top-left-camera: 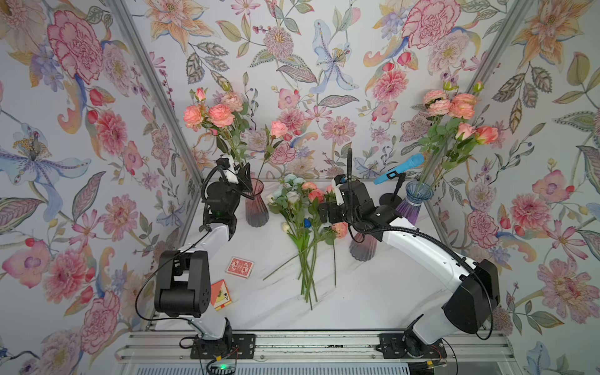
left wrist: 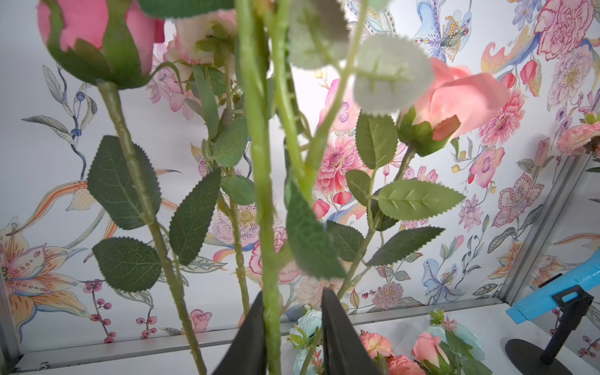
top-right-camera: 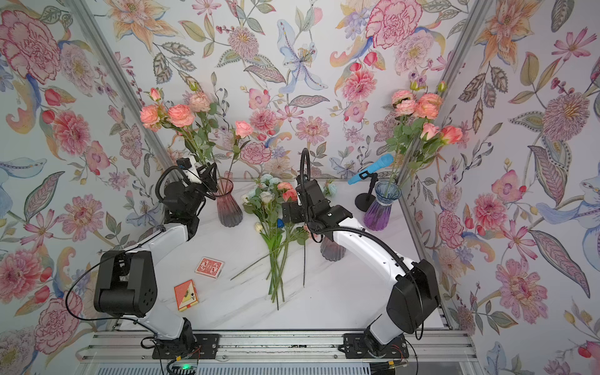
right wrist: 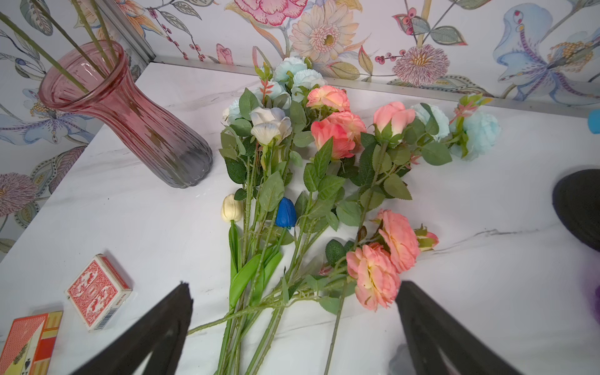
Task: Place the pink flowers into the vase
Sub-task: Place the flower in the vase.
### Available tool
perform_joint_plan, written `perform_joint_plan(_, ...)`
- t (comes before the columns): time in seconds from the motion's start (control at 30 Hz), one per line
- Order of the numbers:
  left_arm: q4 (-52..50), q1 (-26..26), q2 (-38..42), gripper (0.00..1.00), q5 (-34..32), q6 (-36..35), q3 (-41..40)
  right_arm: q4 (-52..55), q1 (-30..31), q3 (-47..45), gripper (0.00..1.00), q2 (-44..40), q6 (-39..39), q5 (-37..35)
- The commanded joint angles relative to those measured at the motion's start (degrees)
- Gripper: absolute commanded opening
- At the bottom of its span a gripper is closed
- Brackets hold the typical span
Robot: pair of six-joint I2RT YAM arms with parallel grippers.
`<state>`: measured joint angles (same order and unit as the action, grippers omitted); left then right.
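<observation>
Two card boxes are lying front-left on the counter: a red-backed one and an orange one, apart from each other. Left gripper is sitting right at the rim of the pink vase in the back-left corner. The wrist view is showing its jaws parted with one green stem standing upright between them, touching one finger with a clear gap to the other, so it isn't clamping. Pink flowers are already standing in that vase, heads fanning out high above the rim. Mid-counter, a mixed pile is lying flat, heads toward the back wall: loose pink blooms tangled with white and pale blue blooms, plus a cream tulip and a dark blue tulip. Right gripper is hovering over the pile's right side, jaws spread wide and holding nothing, with a salmon multi-head stem lying below between the fingers. A dusky grey-pink vase is standing partly hidden under the right arm. Back right, a blue microphone is sitting tilted on a black stand. Just beside it, a blue-purple vase is holding another pink bunch.
</observation>
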<state>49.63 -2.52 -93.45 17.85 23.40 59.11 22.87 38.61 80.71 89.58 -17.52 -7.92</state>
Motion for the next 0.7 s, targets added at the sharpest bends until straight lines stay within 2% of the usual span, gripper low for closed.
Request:
perform_joint_plan(0.0,-0.58,0.41,2.02,0.32,1.07,-0.93,0.42,0.59,0.29,1.82,0.99,-0.55,0.47,0.44)
perform_joint_plan(0.43,-2.70,0.33,3.36,0.37,0.74,-1.72,-0.17,0.59,0.24,1.13,1.00,-1.32,0.47,0.48)
perform_joint_plan(0.53,-2.92,0.34,5.63,0.39,0.27,-1.45,-0.80,0.58,0.27,0.94,0.99,-1.64,0.47,0.41)
perform_joint_plan(0.63,-3.12,0.33,6.24,0.50,0.17,-1.45,-1.35,0.54,0.25,0.68,1.00,-1.95,0.47,0.32)
perform_joint_plan(0.67,-3.34,0.33,6.35,0.50,0.10,-1.54,-1.36,0.57,0.29,0.68,0.99,-2.03,0.47,0.36)
